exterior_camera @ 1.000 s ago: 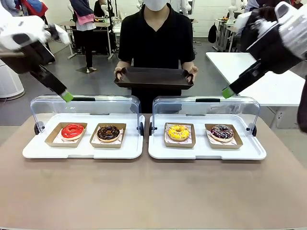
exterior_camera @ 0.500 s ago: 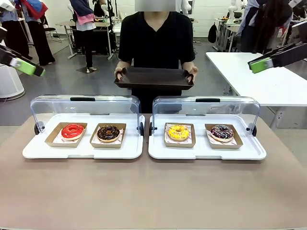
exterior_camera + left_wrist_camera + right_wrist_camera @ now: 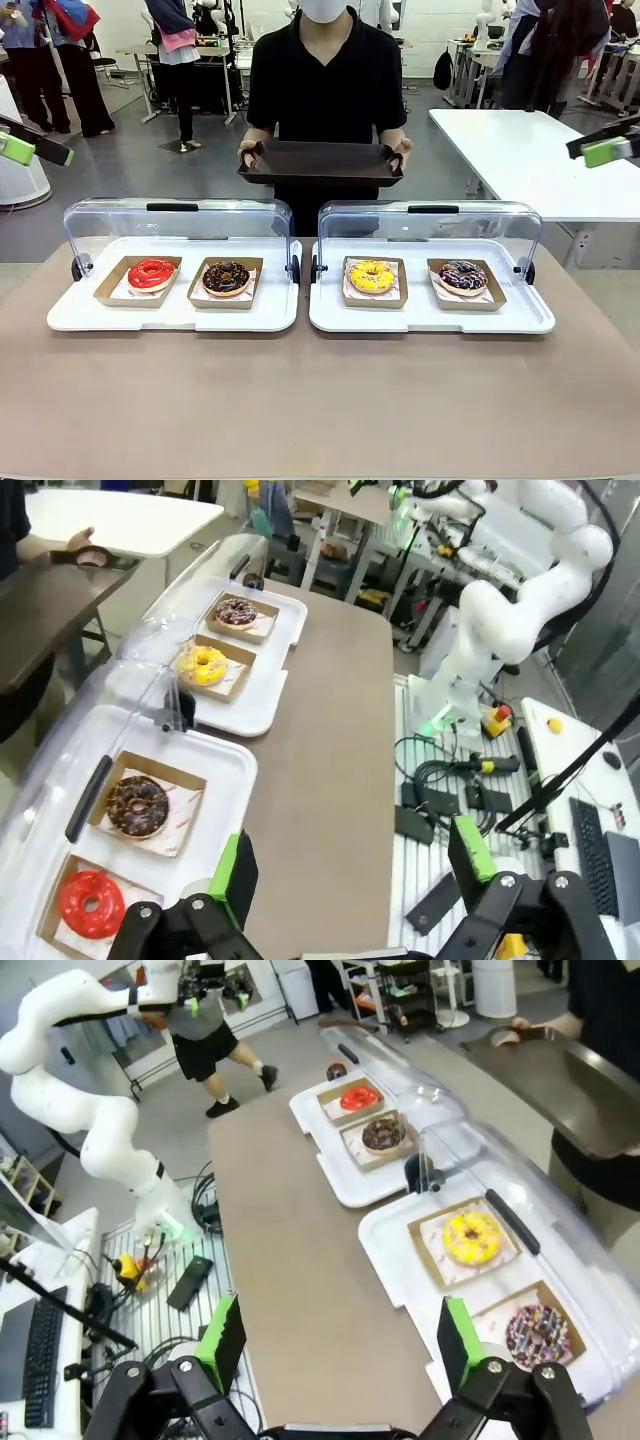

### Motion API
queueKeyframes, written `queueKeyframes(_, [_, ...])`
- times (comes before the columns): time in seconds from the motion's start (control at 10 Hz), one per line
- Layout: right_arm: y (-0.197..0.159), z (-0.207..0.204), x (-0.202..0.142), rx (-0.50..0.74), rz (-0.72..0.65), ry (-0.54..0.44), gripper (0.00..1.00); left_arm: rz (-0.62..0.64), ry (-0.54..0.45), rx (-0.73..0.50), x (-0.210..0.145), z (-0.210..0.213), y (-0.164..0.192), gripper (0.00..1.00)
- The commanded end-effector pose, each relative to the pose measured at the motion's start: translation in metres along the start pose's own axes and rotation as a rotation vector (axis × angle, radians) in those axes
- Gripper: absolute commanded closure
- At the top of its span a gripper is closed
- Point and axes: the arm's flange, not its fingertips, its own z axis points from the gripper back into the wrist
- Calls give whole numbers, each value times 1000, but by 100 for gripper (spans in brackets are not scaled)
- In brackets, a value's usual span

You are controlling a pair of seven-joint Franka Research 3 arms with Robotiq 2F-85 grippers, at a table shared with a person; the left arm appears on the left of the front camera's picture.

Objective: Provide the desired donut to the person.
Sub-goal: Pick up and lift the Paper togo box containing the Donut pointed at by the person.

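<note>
Both pincers spread wide, holding nothing, well apart from all 4 donuts.
L gripper (image 3: 354, 865) had jaws wide; in its wrist view the red donut (image 3: 91, 903) lay at 9 o'clock and the choc donut (image 3: 137, 805) btwn 9 and 10. R gripper (image 3: 338, 1340) had jaws wide too, w/ the yellow donut (image 3: 472, 1237) at 2 o'clock and the sprinkled donut (image 3: 538, 1332) at 3. In the front view the donuts sat in card boxes on two white trays (image 3: 180, 315), clear lids (image 3: 170, 220) raised on the 12 o'clock side. The person (image 3: 325, 90) stood at 12 o'clock, both hands on a dark tray (image 3: 320, 162). Couldn't tell which donut was wanted.
</note>
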Motion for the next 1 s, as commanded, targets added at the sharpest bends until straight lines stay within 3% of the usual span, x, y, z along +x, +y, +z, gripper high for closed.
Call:
queueKeyframes(0.0, [0,13,-4,34,43,-11,0,-105,11,58,3,8,-9,0])
queueKeyframes(0.9, [15,52,-26,-27,62,-23,0,-148,34,321,-32,46,-40,0])
